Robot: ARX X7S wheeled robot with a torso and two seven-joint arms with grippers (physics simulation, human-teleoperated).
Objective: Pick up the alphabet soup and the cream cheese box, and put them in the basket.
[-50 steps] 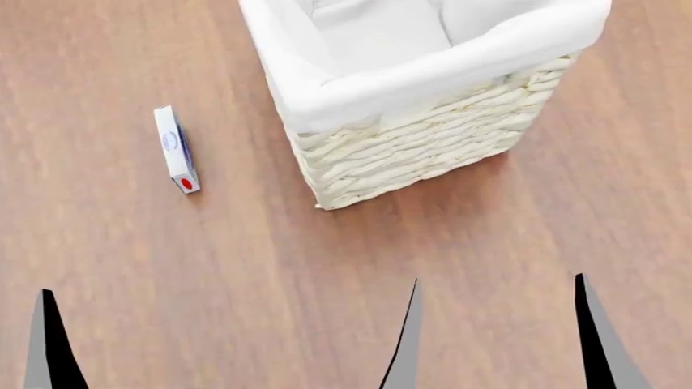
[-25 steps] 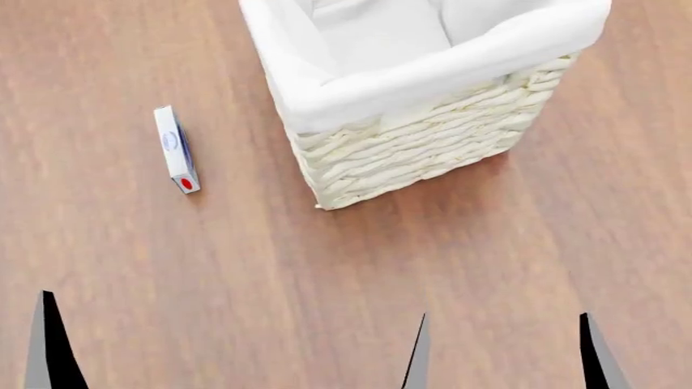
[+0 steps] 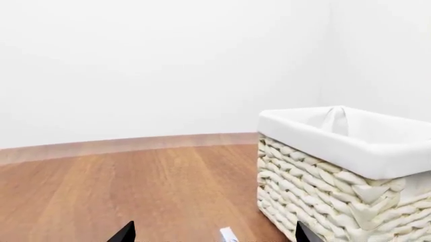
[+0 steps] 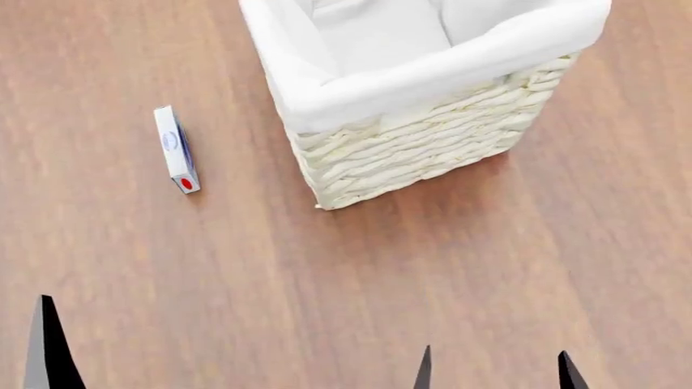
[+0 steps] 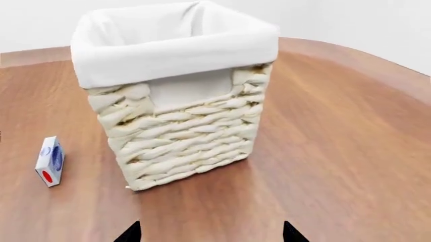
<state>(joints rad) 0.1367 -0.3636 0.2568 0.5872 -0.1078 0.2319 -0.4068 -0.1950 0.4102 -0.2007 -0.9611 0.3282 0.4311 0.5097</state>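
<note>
- cream cheese box (image 4: 177,149) stands on a narrow edge on the wooden worktop (image 4: 324,292), left of the basket (image 4: 433,154), apart from it, not touching.
- basket sits far-centre, white liner folded over the rim; the inside that shows holds only cloth.
- alphabet soup: not in any view, can't say where it is.
- left gripper (image 3: 212,237): only dark finger tips show at the near edge, set wide apart, nothing between them; box corner peeks just past them.
- right gripper (image 5: 210,233): fingers spread wide, empty, pointed at the basket's near wall.
- handling guess: box looks a light, thin carton, stiff enough but easy to tip or crush; pinch across the two broad flat faces, mid-length, gentle squeeze.
</note>
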